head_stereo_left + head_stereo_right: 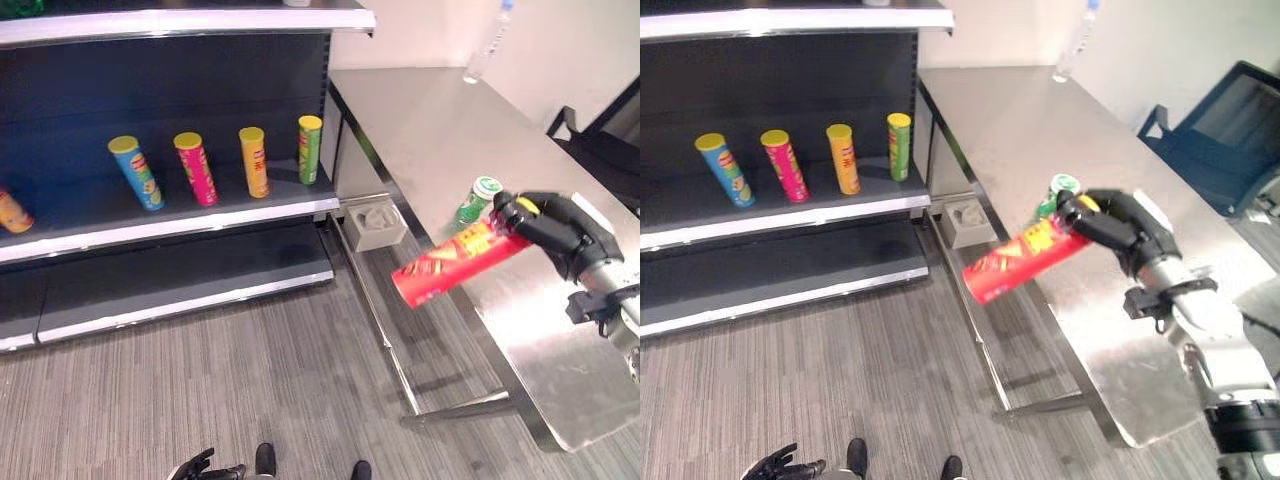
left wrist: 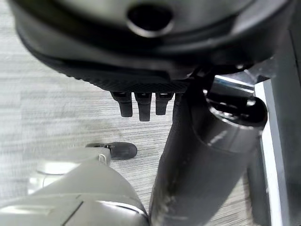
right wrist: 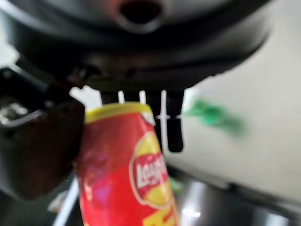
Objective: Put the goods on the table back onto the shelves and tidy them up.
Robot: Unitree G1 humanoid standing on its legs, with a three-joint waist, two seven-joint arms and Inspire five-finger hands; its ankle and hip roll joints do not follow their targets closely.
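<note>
My right hand (image 1: pixel 556 230) is shut on a red chip can (image 1: pixel 452 264) near its yellow top. It holds the can tilted in the air off the steel table's (image 1: pixel 440 115) left edge, bottom end pointing down towards the floor. In the right wrist view the red can (image 3: pixel 126 165) sits between thumb and fingers (image 3: pixel 174 129). A green can (image 1: pixel 480 198) stands on the table just behind the hand. On the middle shelf (image 1: pixel 170 225) stand blue (image 1: pixel 137 172), pink (image 1: pixel 196 168), yellow (image 1: pixel 254 161) and green (image 1: pixel 310 149) cans. My left hand (image 1: pixel 205 467) hangs low, open.
An orange can (image 1: pixel 12 212) stands at the shelf's far left. A clear bottle (image 1: pixel 490 40) stands at the table's far end. A grey box (image 1: pixel 376 225) sits under the table beside the shelf. A blue chair (image 1: pixel 1220 130) stands to the table's right.
</note>
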